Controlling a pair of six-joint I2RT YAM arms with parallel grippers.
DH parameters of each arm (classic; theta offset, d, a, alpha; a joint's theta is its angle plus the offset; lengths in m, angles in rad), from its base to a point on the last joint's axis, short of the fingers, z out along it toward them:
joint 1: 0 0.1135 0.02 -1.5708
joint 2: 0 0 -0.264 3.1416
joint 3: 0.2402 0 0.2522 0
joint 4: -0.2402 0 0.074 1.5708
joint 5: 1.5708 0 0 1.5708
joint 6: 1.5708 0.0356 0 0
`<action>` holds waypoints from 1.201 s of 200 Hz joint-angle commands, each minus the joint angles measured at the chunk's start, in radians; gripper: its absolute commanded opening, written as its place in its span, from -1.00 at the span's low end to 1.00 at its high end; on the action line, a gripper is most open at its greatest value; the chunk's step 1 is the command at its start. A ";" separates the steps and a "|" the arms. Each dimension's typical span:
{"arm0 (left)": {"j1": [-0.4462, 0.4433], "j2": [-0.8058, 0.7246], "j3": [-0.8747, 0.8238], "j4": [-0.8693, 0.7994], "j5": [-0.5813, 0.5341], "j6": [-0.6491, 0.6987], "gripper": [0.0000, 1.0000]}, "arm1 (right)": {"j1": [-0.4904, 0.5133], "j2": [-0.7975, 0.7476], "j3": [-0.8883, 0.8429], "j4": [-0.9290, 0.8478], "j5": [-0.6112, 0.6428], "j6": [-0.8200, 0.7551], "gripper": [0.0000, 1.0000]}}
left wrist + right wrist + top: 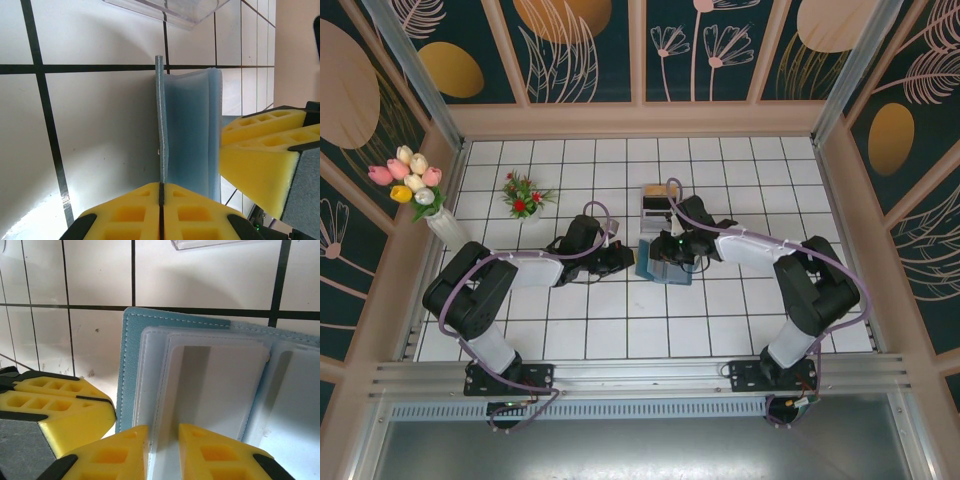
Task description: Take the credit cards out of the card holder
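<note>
The card holder (653,268) lies open at mid table, a teal wallet. My left gripper (623,258) is shut on its upright teal flap (161,125), seen edge-on between the yellow fingertips (161,184). From the right, my right gripper (672,252) reaches over the pale inside sleeves (150,370), where a whitish credit card (225,385) sits in its pocket. Its fingertips (164,427) stand a narrow gap apart with pale sleeve material between them. Whether they pinch it is unclear. The right gripper's yellow fingers (262,150) show beside the wallet's light blue pages (192,130).
A grey stand (657,198) with a black insert is just behind the wallet; its clear edge (170,10) shows close by. A small red flower pot (523,195) and a tulip vase (415,182) stand at the left. Wooden walls surround the tiled floor.
</note>
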 commanded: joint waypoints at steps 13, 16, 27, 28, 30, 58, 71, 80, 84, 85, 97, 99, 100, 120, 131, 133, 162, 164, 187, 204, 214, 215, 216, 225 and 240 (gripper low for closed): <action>-0.005 0.003 0.020 -0.013 -0.004 0.018 -0.80 | 0.005 0.011 0.019 -0.091 0.099 -0.026 -0.54; -0.006 0.002 0.020 -0.015 -0.004 0.019 -0.80 | 0.005 0.009 0.021 -0.097 0.106 -0.027 -0.53; -0.006 0.001 0.022 -0.021 -0.008 0.022 -0.81 | 0.006 -0.003 0.026 -0.130 0.142 -0.029 -0.51; -0.005 0.001 0.022 -0.023 -0.009 0.022 -0.81 | 0.006 -0.003 0.028 -0.133 0.146 -0.029 -0.51; -0.005 0.000 0.023 -0.023 -0.009 0.022 -0.81 | 0.006 -0.005 0.028 -0.140 0.156 -0.029 -0.50; -0.005 -0.006 0.025 -0.033 -0.013 0.026 -0.80 | 0.011 -0.020 0.065 -0.242 0.272 -0.035 -0.41; -0.006 -0.004 0.028 -0.036 -0.014 0.029 -0.80 | 0.016 -0.019 0.083 -0.281 0.311 -0.040 -0.38; -0.005 -0.003 0.029 -0.038 -0.015 0.030 -0.80 | 0.019 -0.018 0.096 -0.306 0.337 -0.036 -0.37; -0.005 -0.001 0.031 -0.038 -0.015 0.029 -0.80 | 0.018 -0.018 0.100 -0.314 0.348 -0.035 -0.36; -0.005 0.000 0.031 -0.037 -0.015 0.030 -0.80 | 0.019 -0.018 0.101 -0.315 0.350 -0.035 -0.36; -0.005 0.002 0.034 -0.039 -0.014 0.030 -0.79 | 0.024 -0.016 0.113 -0.343 0.387 -0.028 -0.36; -0.006 0.003 0.035 -0.039 -0.016 0.029 -0.79 | 0.023 -0.017 0.115 -0.347 0.394 -0.028 -0.36; -0.005 0.003 0.035 -0.039 -0.016 0.030 -0.79 | 0.024 -0.017 0.116 -0.349 0.396 -0.028 -0.36; -0.004 0.005 0.043 -0.043 -0.014 0.030 -0.78 | 0.030 -0.020 0.130 -0.374 0.415 -0.025 -0.35; -0.005 0.004 0.046 -0.044 -0.013 0.031 -0.77 | 0.035 -0.023 0.136 -0.382 0.438 -0.024 -0.35; -0.005 0.005 0.046 -0.044 -0.012 0.032 -0.76 | 0.036 -0.023 0.137 -0.384 0.440 -0.024 -0.35; -0.005 -0.001 0.052 -0.052 -0.016 0.032 -0.70 | 0.041 -0.029 0.147 -0.416 0.477 -0.013 -0.37; -0.004 -0.001 0.052 -0.052 -0.015 0.032 -0.70 | 0.041 -0.030 0.147 -0.419 0.480 -0.011 -0.36; -0.004 -0.009 0.054 -0.054 -0.020 0.030 -0.64 | 0.043 -0.035 0.154 -0.458 0.528 0.005 -0.42; -0.006 -0.011 0.058 -0.057 -0.022 0.032 -0.60 | 0.044 -0.040 0.157 -0.484 0.562 0.016 -0.44; -0.005 -0.012 0.059 -0.061 -0.022 0.032 -0.58 | 0.044 -0.041 0.159 -0.497 0.581 0.021 -0.44; -0.005 -0.012 0.059 -0.062 -0.022 0.033 -0.58 | 0.044 -0.042 0.160 -0.497 0.583 0.021 -0.43; -0.005 -0.012 0.059 -0.061 -0.023 0.033 -0.58 | 0.045 -0.042 0.161 -0.499 0.585 0.021 -0.44; -0.005 -0.012 0.062 -0.063 -0.025 0.035 -0.57 | 0.046 -0.043 0.166 -0.515 0.610 0.029 -0.44; -0.004 -0.011 0.064 -0.067 -0.026 0.034 -0.55 | 0.050 -0.045 0.172 -0.535 0.641 0.030 -0.43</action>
